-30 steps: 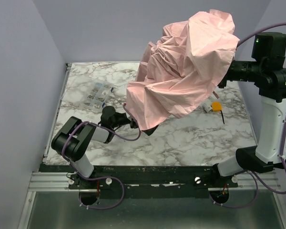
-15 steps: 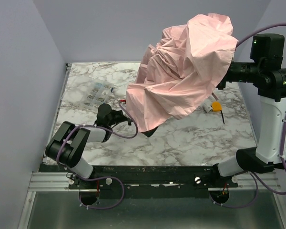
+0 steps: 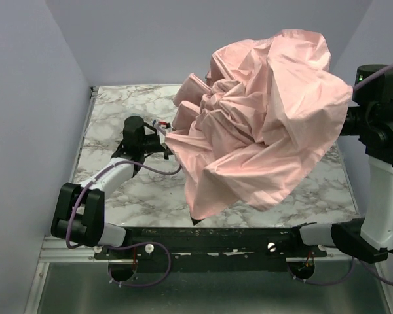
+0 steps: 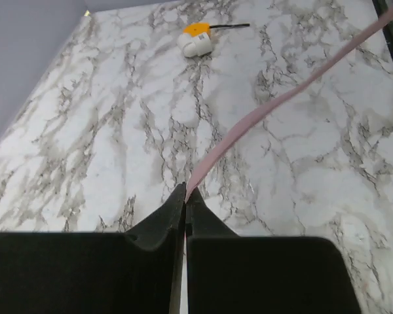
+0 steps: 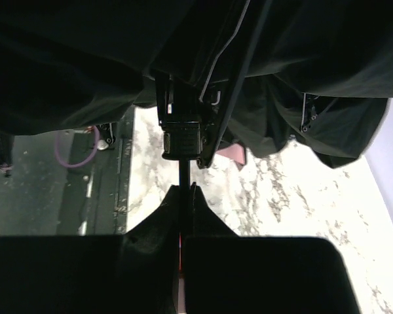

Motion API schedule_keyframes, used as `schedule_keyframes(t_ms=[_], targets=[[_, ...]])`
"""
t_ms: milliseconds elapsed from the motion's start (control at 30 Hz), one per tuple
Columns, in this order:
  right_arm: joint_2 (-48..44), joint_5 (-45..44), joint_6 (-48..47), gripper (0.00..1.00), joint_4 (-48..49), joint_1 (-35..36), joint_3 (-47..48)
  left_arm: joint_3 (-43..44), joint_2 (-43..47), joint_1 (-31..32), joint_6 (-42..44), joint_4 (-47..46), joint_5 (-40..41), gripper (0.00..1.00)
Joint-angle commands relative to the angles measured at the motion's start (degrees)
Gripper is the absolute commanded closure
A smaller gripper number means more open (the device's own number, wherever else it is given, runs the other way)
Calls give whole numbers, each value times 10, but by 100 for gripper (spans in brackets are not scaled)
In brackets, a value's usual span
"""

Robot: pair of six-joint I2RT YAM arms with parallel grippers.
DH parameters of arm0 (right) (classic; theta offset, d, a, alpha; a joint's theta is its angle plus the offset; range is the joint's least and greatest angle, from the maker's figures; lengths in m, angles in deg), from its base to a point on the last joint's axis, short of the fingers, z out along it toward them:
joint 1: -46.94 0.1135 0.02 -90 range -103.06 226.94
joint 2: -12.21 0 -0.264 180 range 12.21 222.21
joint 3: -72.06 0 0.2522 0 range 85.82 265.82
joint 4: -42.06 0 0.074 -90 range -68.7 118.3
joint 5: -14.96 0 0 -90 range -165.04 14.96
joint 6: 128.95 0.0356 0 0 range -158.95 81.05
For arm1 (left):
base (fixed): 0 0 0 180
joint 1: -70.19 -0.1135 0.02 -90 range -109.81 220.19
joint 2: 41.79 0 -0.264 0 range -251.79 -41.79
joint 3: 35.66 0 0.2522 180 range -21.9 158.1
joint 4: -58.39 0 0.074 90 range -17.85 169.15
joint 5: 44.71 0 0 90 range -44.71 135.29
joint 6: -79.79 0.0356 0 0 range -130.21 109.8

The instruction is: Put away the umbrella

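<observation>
One umbrella (image 3: 262,124), pale pink: canopy half-collapsed, held aloft over the right half of the table (image 3: 144,196), swung nearer the arm bases than a second ago. One shaft (image 5: 183,171): pinched tight in the right gripper (image 5: 183,191). One strap (image 4: 275,108): newly clamped by the left gripper (image 4: 185,196), which has just closed and drawn it leftward, probably ready for wrapping. One orange object (image 4: 196,31), lying apart.

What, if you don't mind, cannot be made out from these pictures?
Top view: the umbrella canopy hides the right gripper and the table's far right.
Left wrist view: the pink strap in the left gripper runs off the frame's edge; its attachment is unseen.
Right wrist view: the right gripper hides the shaft below its grip.
</observation>
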Motion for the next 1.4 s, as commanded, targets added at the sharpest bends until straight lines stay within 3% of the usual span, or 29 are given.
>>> schedule_keyframes(t_ms=[0, 67, 100, 367, 567, 833, 967, 1200, 1367], targets=[[-42, -28, -29, 99, -4, 51, -58, 82, 7, -26, 177, 269, -70, 100], [-57, -65, -45, 100, -5, 71, -78, 144, 4, -28, 342, 464, -24, 100], [-63, -83, -54, 100, -5, 77, -85, 152, 5, -30, 380, 484, -2, 100], [-76, -137, -99, 100, -5, 157, -195, 77, 11, -56, 477, 323, 53, 100], [-57, -171, -150, 100, -5, 237, -296, 29, 8, -50, 443, 150, 48, 100], [-63, -198, -150, 100, -6, 237, -196, -101, 14, -51, 372, -143, 58, 100], [-77, -129, -157, 100, -8, 237, -241, -83, -26, -54, 344, -179, 62, 100], [-109, -105, -184, 99, -6, 236, -363, -54, -60, -63, 314, -239, 48, 100], [-109, -165, -197, 99, -6, 247, -423, -42, -53, -62, 289, -272, 22, 100]])
